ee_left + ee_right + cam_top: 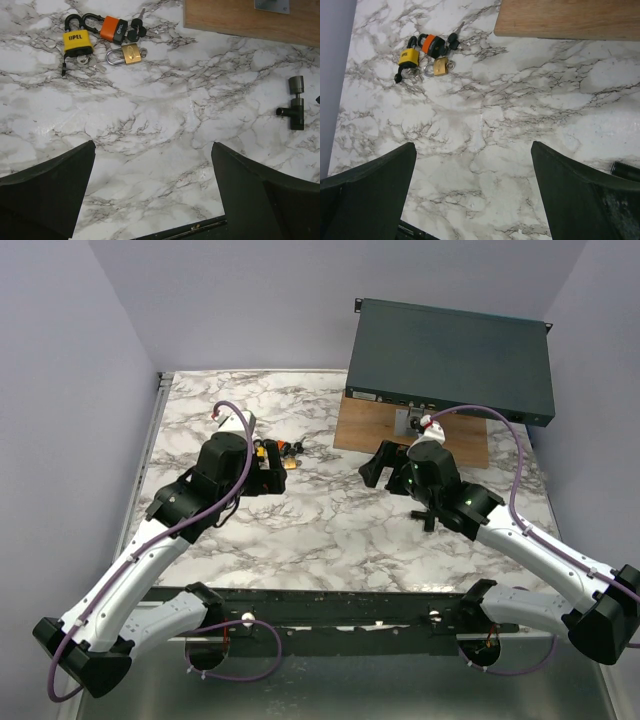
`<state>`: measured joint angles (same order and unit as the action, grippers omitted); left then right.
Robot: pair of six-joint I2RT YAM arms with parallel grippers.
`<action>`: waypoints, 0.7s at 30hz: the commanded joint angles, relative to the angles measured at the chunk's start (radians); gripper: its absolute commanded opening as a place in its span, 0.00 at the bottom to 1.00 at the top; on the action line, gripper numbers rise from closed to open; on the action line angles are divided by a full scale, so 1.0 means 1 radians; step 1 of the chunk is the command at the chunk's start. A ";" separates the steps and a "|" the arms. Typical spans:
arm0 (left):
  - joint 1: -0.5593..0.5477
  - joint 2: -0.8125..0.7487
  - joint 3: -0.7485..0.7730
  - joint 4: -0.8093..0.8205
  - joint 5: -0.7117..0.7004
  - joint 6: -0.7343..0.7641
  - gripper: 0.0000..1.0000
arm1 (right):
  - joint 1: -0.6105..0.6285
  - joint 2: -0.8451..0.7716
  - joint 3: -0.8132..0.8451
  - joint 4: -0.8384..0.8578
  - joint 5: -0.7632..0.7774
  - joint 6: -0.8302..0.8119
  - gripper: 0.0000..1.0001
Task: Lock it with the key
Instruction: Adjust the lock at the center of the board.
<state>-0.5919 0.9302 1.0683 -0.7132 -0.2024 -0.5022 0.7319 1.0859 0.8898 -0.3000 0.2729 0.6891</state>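
Three padlocks lie together on the marble table: a yellow one, an orange one and a small brass one, with black-headed keys beside the orange one. The right wrist view shows the same cluster at far left. A dark lock cylinder lies apart to the right. My left gripper is open and empty, well short of the padlocks. My right gripper is open and empty over bare marble.
A wooden board lies at the back right with a small metal plate on it. A dark rack unit sits on the board's far side. The lock cylinder lies under my right arm.
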 commanded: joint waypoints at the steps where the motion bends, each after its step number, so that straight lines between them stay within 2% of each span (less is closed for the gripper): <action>1: 0.003 0.033 0.055 -0.045 -0.041 0.024 0.98 | 0.004 -0.009 0.000 0.029 0.038 -0.023 1.00; 12: 0.027 0.001 0.020 0.004 -0.089 0.018 0.98 | 0.003 0.046 0.004 0.030 0.036 -0.021 1.00; 21: 0.273 0.178 -0.053 0.104 -0.070 -0.228 0.98 | 0.004 0.086 -0.024 0.073 -0.010 0.005 1.00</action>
<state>-0.4156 1.0241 1.0557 -0.6662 -0.2543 -0.5838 0.7319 1.1526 0.8803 -0.2642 0.2779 0.6811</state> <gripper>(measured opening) 0.984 0.998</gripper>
